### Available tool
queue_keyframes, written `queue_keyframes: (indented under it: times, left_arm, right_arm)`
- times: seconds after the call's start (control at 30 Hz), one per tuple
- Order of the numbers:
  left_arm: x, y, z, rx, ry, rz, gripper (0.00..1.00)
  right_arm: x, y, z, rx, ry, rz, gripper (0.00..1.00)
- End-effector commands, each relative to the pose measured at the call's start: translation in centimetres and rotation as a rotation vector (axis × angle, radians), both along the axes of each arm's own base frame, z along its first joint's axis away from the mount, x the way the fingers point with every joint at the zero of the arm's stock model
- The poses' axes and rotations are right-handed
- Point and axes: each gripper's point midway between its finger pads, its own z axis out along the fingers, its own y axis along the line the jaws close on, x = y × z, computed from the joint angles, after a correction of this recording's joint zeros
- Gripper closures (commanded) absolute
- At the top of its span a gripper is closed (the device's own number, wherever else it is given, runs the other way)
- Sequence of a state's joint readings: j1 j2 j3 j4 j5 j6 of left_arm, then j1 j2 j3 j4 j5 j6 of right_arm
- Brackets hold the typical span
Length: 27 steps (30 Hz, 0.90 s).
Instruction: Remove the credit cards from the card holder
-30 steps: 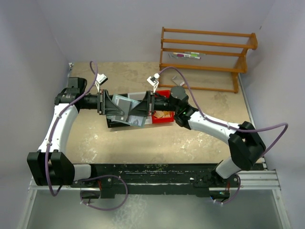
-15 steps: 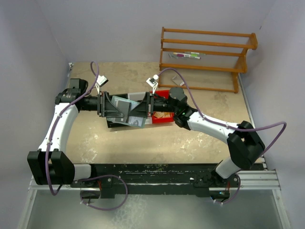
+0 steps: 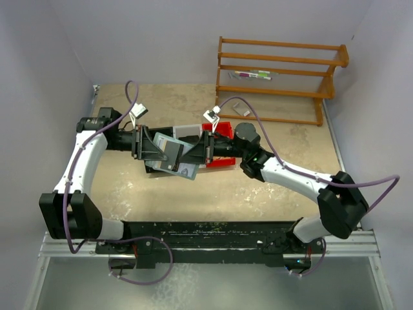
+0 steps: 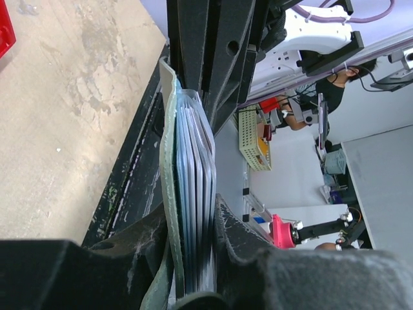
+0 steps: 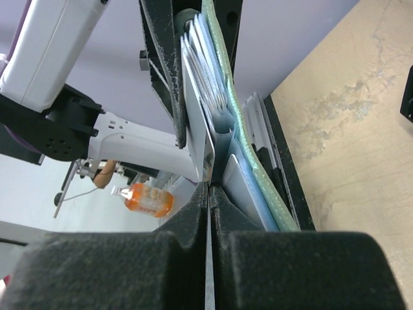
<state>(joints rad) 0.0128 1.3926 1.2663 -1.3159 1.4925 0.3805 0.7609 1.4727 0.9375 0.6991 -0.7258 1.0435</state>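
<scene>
The grey-green card holder (image 3: pixel 166 152) is held flat in the air between both grippers, above the bins. My left gripper (image 3: pixel 153 148) is shut on it. In the left wrist view its jaws (image 4: pixel 193 258) clamp the holder's green edge (image 4: pixel 169 194) and the stack of light blue credit cards (image 4: pixel 195 181) inside. My right gripper (image 3: pixel 201 152) meets it from the right. In the right wrist view its fingers (image 5: pixel 209 188) are closed on the edge of one pale card (image 5: pixel 199 129), next to the holder's green side (image 5: pixel 240 110). A light blue card (image 3: pixel 187 170) sticks out low.
A red bin (image 3: pixel 222 130) and a black tray (image 3: pixel 155 170) lie under the held holder. A wooden rack (image 3: pixel 281 77) stands at the back right, with small grey scraps (image 3: pixel 242 110) in front of it. The walls are close on the left and right.
My right gripper and the holder have shifted slightly toward the near right. The holder has tilted, and a light blue card now shows lower at its near edge. The right elbow has swung right.
</scene>
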Motion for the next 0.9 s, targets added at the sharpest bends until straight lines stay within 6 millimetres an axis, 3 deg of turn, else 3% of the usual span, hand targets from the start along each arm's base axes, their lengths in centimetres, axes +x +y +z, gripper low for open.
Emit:
queue_keyframes:
  times: [0.0, 0.2, 0.23, 0.3, 0.33, 0.47, 0.53, 0.73, 0.87]
  left_arm:
    - [-1.1, -0.3, 3.7, -0.126, -0.097, -0.022, 0.73]
    - [-1.1, -0.2, 3.6, -0.110, -0.097, -0.019, 0.79]
    - [-1.1, -0.2, 3.6, -0.108, -0.101, -0.018, 0.80]
    - [-1.1, -0.2, 3.5, -0.103, -0.104, -0.018, 0.81]
    - [-1.0, -0.2, 3.4, -0.099, -0.103, -0.016, 0.82]
    - [-0.9, -0.2, 3.3, -0.091, -0.102, -0.014, 0.83]
    - [-0.9, -0.2, 3.3, -0.085, -0.104, -0.013, 0.83]
    - [-1.1, -0.2, 3.3, -0.078, -0.108, -0.012, 0.83]
    - [-0.9, 0.0, 3.5, -0.061, -0.121, -0.004, 0.83]
  right_arm:
    - [-0.6, -0.5, 1.6, 0.030, -0.072, 0.011, 1.00]
    - [-0.7, -0.5, 1.9, 0.028, -0.078, 0.018, 1.00]
    - [-0.7, -0.5, 1.8, 0.024, -0.076, 0.017, 0.96]
    - [-0.6, -0.5, 2.0, 0.033, -0.073, 0.013, 0.73]
    - [-0.4, -0.4, 2.2, 0.044, -0.073, 0.009, 0.67]
    - [0.5, 0.4, 3.5, 0.097, -0.083, -0.009, 0.62]
    - [0.7, 0.6, 3.5, 0.105, -0.071, -0.006, 0.67]
    - [0.1, 0.5, 2.2, 0.075, -0.032, 0.021, 0.98]
    - [-0.1, -0.6, 2.1, 0.064, -0.044, 0.009, 1.00]
